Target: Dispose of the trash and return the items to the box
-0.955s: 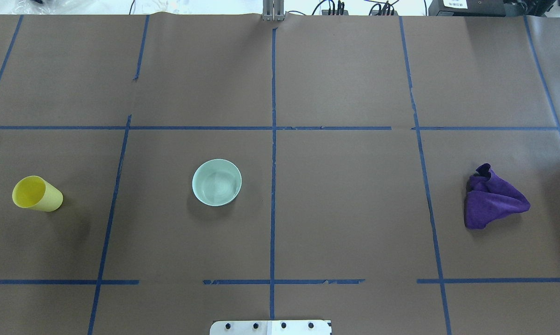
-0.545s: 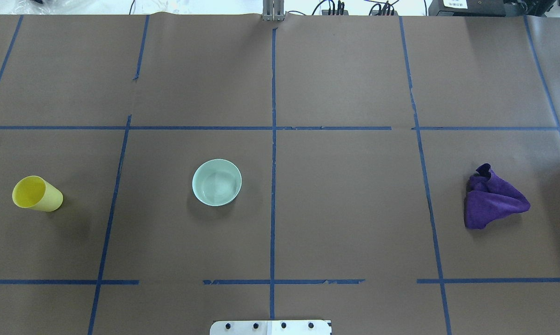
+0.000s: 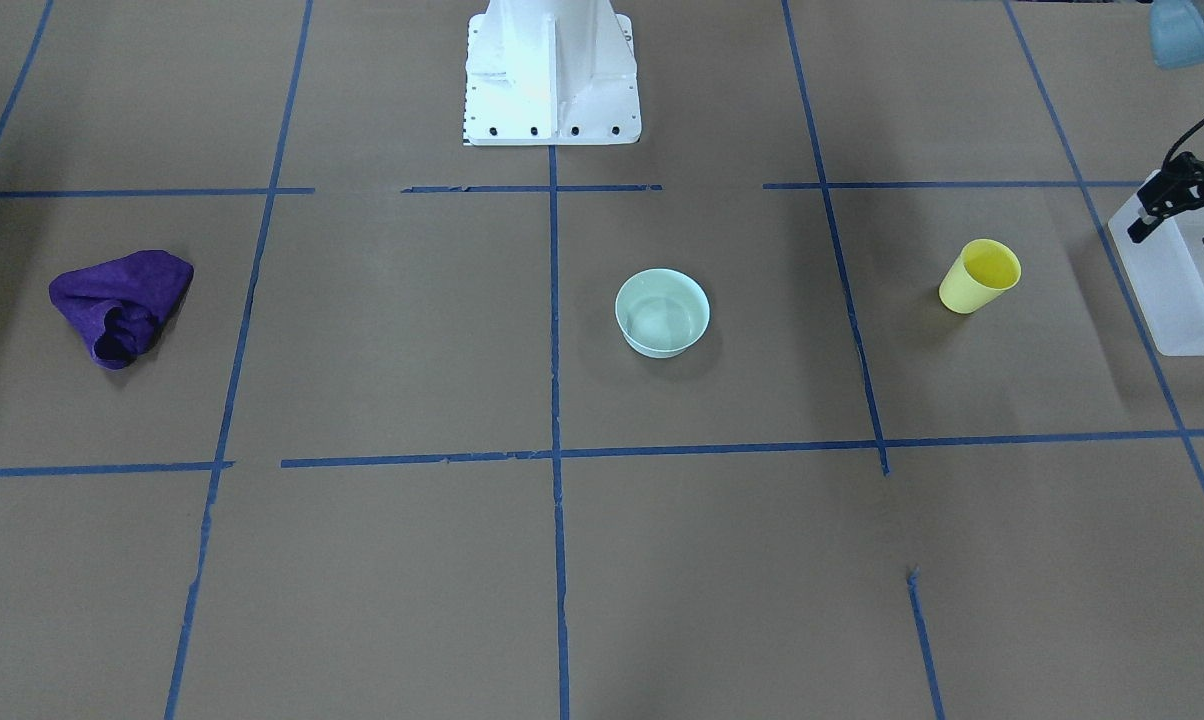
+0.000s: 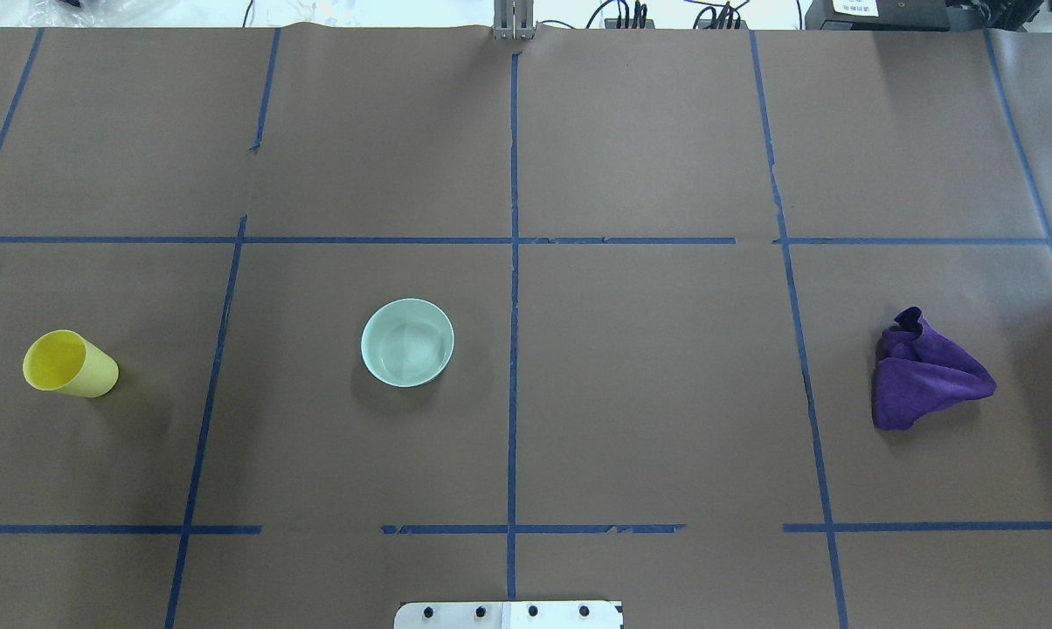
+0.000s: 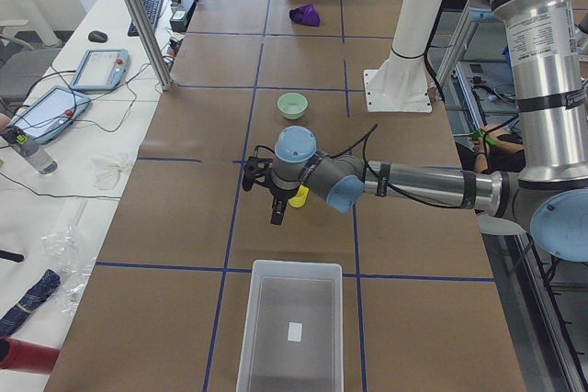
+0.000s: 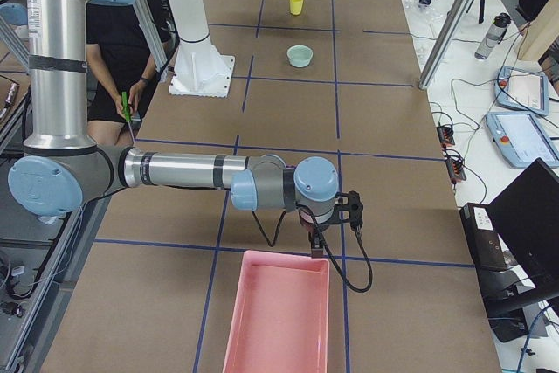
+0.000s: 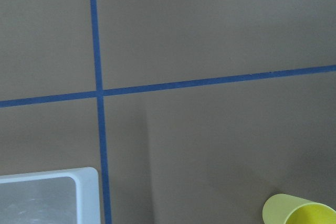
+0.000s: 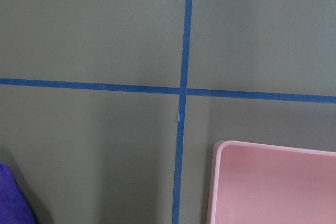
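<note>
**Zero movement on the counter; cup not yet boxed**

Change check: across the last second of the overhead view, no object has shifted and no arm has entered it. Judgement: the task has not visibly begun, and nothing has been returned or disposed of.

Positions, referenced to the pale green bowl:
- Yellow cup: upright and empty, on the counter, well apart from the bowl on the robot's left side.
- Box: frosted white, beyond the cup on that same side. It is empty apart from a small white label on its floor.
- Left gripper: raised over the box's bowl-side rim. Its fingers are spread with nothing between them.
- Purple cloth: crumpled, well apart from the bowl on the robot's right side.
- Pink bin: beyond the cloth, farther still from the bowl, and empty.
- Right gripper: raised well above the pink bin's bowl-side end. Its fingers are parted.

Count: cup 1, bowl 1, cloth 1, white box 1, pink bin 1, arms 2.

Likely first step: the left arm goes for the cup, as it is the nearest item.
</note>
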